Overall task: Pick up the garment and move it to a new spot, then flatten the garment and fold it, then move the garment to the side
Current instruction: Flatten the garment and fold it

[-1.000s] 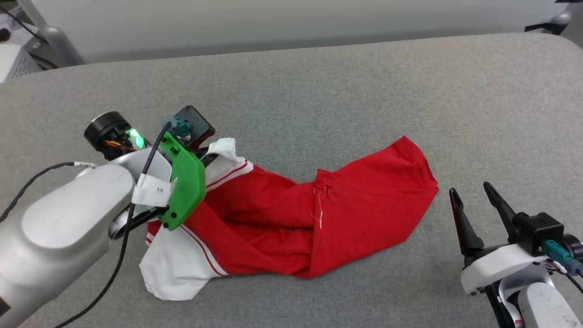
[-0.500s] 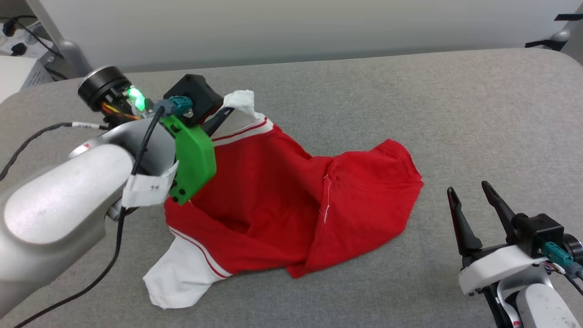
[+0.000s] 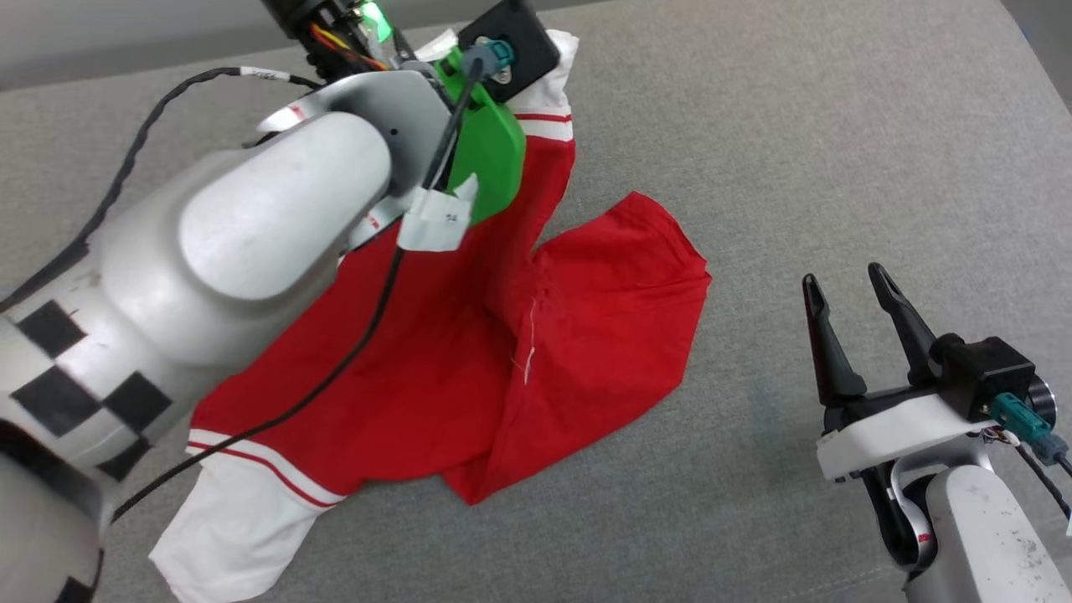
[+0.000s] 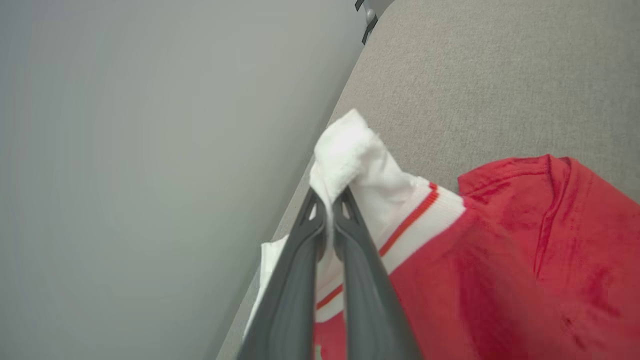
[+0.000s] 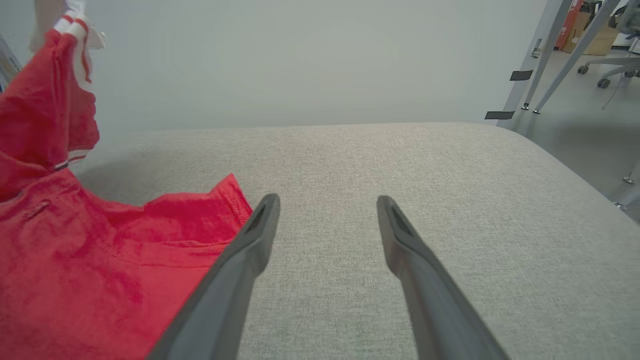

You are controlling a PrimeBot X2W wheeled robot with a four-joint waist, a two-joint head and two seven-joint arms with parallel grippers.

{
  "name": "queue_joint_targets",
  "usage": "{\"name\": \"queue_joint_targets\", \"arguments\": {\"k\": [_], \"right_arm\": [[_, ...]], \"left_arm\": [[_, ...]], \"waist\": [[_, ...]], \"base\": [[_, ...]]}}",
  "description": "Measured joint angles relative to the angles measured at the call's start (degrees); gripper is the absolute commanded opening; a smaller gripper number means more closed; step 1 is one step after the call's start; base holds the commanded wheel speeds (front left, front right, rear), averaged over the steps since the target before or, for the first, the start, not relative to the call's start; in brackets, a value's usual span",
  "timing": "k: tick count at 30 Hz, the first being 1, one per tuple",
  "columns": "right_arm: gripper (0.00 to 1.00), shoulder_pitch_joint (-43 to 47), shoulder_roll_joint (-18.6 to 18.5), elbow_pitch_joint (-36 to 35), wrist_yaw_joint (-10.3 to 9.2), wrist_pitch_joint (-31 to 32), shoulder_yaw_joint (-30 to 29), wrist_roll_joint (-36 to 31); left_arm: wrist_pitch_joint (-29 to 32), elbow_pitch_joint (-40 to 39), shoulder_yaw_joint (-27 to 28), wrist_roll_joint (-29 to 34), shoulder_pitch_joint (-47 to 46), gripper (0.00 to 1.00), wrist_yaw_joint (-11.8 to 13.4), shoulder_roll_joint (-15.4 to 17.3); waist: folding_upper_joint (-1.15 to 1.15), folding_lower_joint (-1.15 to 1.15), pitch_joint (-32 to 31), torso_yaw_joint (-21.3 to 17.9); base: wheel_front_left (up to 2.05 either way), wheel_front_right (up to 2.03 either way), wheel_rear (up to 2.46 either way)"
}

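Since the earlier frame, the garment [image 3: 469,335] has been drawn upward by one white sleeve [image 4: 350,150]. Its red body now stretches in a long slope from the raised sleeve down to the grey padded surface [image 3: 837,126]. The head camera has also shifted, so you should judge the change by the cloth's shape rather than by its place in the picture. The lower part of the garment lies on the surface, with the second white sleeve [image 3: 226,519] and its striped trim [image 3: 260,456] nearest you at the lower left. A folded red flap lies spread toward the right.

Your left gripper [image 4: 327,210] has its jaws pressed together on the raised sleeve, pinching a bunch of white cloth that puffs out past the fingertips. In the head view this gripper sits behind its green bracket [image 3: 494,159], high at the top of the picture.

Your right gripper [image 3: 842,276] stands with its jaws spread wide, holding and touching nothing. It hovers over bare padding beside the garment's right edge, fingers pointing away from you.
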Motion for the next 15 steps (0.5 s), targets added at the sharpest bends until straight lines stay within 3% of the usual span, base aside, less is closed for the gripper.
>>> {"name": "queue_joint_targets", "arguments": {"k": [10,15], "right_arm": [[1.00,-2.0,1.0,-1.5,0.00,0.0,-0.8,-0.4],[1.00,-2.6,1.1,-1.6,0.00,0.0,-1.1,-0.4]], "left_arm": [[-6.0,15.1,-2.0,5.8,2.1,0.00,-0.6,-16.4],[-4.8,16.6,-2.3,10.7,9.7,0.00,-0.6,-20.3]], "waist": [[0.00,0.00,7.4,-5.2],[0.00,0.00,9.7,-6.8]], "base": [[0.00,0.00,0.00],[0.00,0.00,0.00]]}}
